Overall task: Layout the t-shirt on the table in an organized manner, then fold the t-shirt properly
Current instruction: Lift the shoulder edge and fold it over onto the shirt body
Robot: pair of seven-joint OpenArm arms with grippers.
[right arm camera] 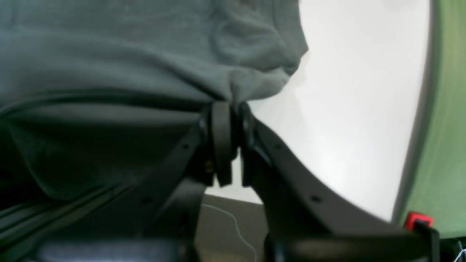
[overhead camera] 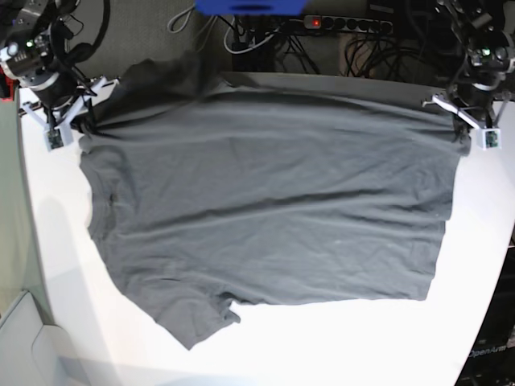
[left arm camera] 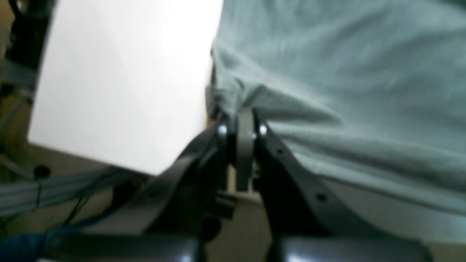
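Closest to your left wrist camera, the left gripper point(left arm camera: 242, 122) is clamped tight on a bunched edge of the shirt point(left arm camera: 346, 72), low centre of that frame; your right gripper point(right arm camera: 229, 109) is likewise pinched shut on a gathered fold of shirt at mid-frame. You have the shirt point(overhead camera: 265, 193) spread wide across the table point(overhead camera: 338, 338), filling the middle of the base frame, one gripper pinning each upper corner, wrinkles running across it and a sleeve pointing lower left.
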